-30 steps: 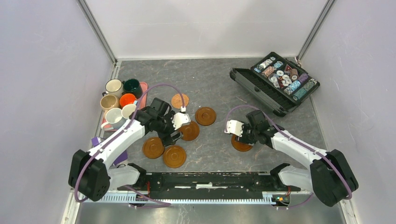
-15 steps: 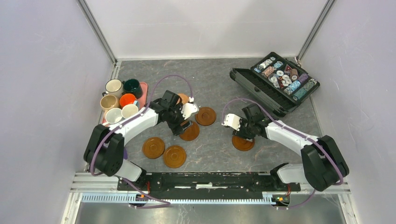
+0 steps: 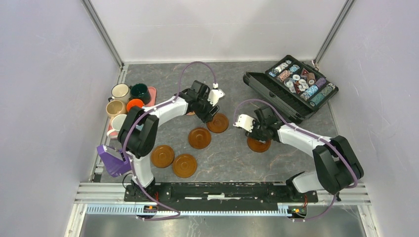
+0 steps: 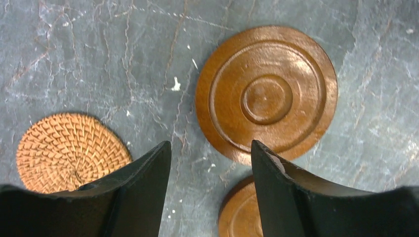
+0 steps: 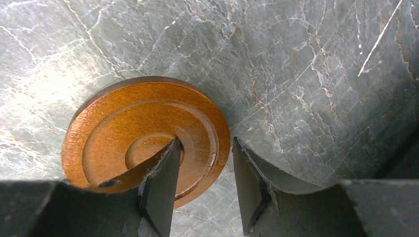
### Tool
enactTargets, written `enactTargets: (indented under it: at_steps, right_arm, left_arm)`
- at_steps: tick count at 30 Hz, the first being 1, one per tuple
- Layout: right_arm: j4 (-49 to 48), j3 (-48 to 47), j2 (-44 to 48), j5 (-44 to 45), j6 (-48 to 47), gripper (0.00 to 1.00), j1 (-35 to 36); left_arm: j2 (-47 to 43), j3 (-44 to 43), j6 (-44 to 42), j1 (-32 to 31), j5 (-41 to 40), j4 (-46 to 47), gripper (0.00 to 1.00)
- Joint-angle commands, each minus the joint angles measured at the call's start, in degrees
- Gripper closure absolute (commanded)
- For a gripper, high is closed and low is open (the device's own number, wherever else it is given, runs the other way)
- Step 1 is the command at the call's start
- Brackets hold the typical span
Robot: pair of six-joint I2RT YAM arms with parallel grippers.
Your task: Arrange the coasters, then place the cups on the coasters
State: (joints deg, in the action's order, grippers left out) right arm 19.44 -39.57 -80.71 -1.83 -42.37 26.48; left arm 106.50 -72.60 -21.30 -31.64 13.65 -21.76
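Observation:
Several cups stand clustered at the left: cream (image 3: pixel 120 91), dark green (image 3: pixel 141 92), beige (image 3: pixel 115 108), orange (image 3: pixel 134 104), white (image 3: pixel 118 122). Brown coasters lie on the table (image 3: pixel 199 138) (image 3: pixel 162 156) (image 3: pixel 184 165). My left gripper (image 3: pixel 208 112) (image 4: pixel 211 148) hovers open over bare table between the woven coaster (image 4: pixel 69 150) and a ringed brown coaster (image 4: pixel 267 94) (image 3: pixel 218 123), holding nothing. My right gripper (image 3: pixel 256 136) (image 5: pixel 205 143) is open, straddling the rim of another coaster (image 5: pixel 143 128) (image 3: pixel 258 144). One finger (image 5: pixel 163 173) sits on that coaster's centre.
An open black case of poker chips (image 3: pixel 296 86) sits at the far right. A pink tray (image 3: pixel 151 94) lies under the cups. A purple object (image 3: pixel 112 159) rests by the left rail. Grey walls enclose three sides.
My left arm swung away from the near coasters to the far ones and its jaws narrowed somewhat. The right gripper shifted slightly farther, and the coaster under it moved along.

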Motion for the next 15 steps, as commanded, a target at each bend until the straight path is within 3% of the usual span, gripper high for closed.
enactTargets:
  at_steps: [1, 15]
  right_arm:
    - [-2.2, -2.1, -0.6, 2.0, 1.2, 0.50, -0.3]
    - [0.3, -2.9, 10.1, -8.8, 2.5, 0.38, -0.3]
  left_arm:
    - [3.7, -4.5, 4.6, -0.4, 1.8, 2.0, 0.34]
    - [13.1, -12.1, 7.5, -5.6, 0.9, 0.7, 0.51]
